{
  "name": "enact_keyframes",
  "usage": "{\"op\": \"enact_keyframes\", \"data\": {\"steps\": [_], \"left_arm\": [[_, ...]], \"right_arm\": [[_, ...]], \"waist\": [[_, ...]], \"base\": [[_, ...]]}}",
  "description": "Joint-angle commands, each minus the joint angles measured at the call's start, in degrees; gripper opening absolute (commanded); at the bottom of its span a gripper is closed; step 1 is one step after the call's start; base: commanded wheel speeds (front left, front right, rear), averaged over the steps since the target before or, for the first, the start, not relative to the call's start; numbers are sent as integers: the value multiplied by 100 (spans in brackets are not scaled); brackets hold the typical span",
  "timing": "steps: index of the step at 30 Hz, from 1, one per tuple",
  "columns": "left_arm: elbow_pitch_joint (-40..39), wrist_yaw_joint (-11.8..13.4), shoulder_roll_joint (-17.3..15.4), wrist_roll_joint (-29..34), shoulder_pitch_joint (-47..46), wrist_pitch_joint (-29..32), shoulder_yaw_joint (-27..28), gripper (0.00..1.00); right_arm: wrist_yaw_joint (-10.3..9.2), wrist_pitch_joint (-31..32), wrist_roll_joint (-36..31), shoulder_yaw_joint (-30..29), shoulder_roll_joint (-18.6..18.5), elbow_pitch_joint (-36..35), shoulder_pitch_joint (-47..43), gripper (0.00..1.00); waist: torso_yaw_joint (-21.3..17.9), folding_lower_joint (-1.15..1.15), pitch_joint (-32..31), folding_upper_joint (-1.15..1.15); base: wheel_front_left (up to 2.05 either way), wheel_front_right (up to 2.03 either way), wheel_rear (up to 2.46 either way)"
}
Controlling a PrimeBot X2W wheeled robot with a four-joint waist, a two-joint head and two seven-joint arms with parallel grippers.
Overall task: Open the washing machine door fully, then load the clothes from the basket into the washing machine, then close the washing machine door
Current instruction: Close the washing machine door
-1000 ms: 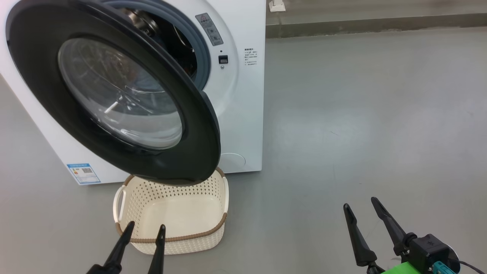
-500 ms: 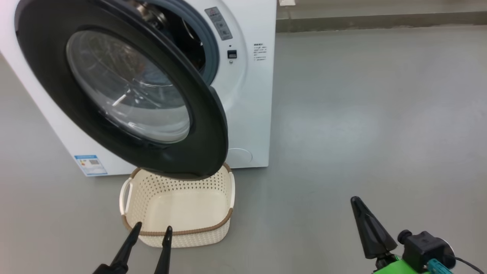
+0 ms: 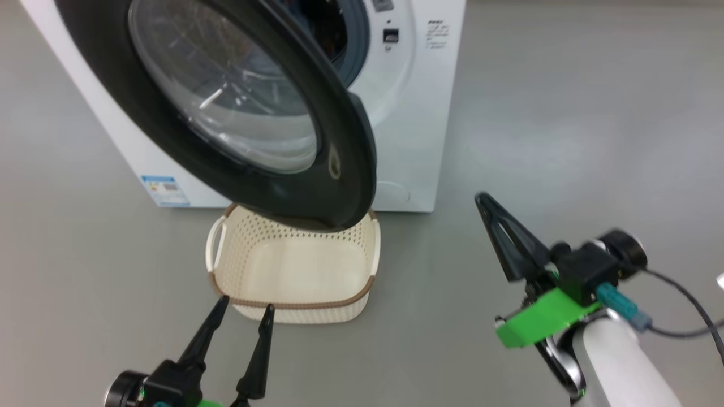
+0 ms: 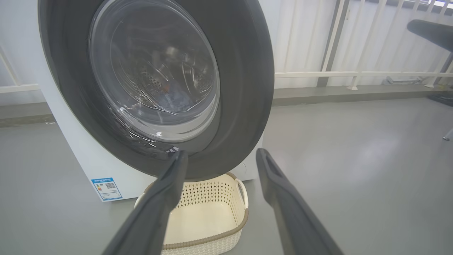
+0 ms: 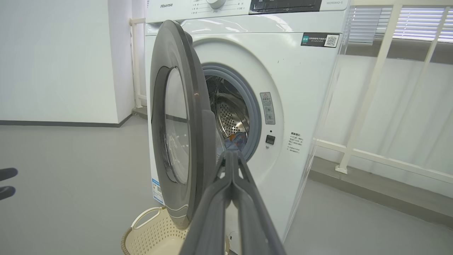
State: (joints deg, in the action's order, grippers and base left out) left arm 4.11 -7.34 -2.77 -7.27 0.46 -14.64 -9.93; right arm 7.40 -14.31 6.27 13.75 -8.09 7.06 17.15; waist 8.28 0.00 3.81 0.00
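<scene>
The right claw (image 3: 483,200) is pressed together, holding nothing. The left claw (image 3: 246,304) is spread. The washing machine door (image 3: 317,192) stands half open, ahead and left of the right claw. It looks hard, smooth and swingy. Push its black ring (image 5: 157,141), not the glass (image 5: 175,124).

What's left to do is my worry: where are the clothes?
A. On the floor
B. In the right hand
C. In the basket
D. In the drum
D: the clothes lie in the drum, and the basket shows a bare bottom.
</scene>
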Motion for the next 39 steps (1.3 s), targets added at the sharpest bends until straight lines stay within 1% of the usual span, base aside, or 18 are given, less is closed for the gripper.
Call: {"op": "enact_keyframes", "data": {"steps": [1,9,14,18,25,30,39], "left_arm": [[-113,-14,-27,-41,-264,-36,150,100],[-77,-11,-13,-214,-598,-36,-94,100],[-50,68,-12,-359,-731,-36,-266,100],[-55,110,-11,-428,-806,-36,-353,100],[-99,199,-11,-554,-933,-36,-521,100],[-122,247,-11,-610,-974,-36,-595,100],[-144,314,-11,-675,-1062,-36,-688,100]], "right_arm": [[9,-69,63,196,-16,-84,262,0],[9,-69,415,1008,-471,469,1375,0],[9,-69,613,1538,-670,739,1781,0],[9,-69,737,1808,-755,939,2015,0],[9,-69,824,1906,-864,1256,2327,0],[9,-69,829,1911,-926,1397,2451,0],[9,-69,800,1632,-992,1687,2602,0]], "waist": [[311,0,323,0],[812,0,836,0],[1084,0,1003,0],[1258,0,1108,0],[1511,0,1326,0],[1610,0,1445,0],[1737,0,1638,0]], "base": [[0,0,0],[0,0,0],[0,0,0],[0,0,0],[0,0,0],[0,0,0],[0,0,0]]}}
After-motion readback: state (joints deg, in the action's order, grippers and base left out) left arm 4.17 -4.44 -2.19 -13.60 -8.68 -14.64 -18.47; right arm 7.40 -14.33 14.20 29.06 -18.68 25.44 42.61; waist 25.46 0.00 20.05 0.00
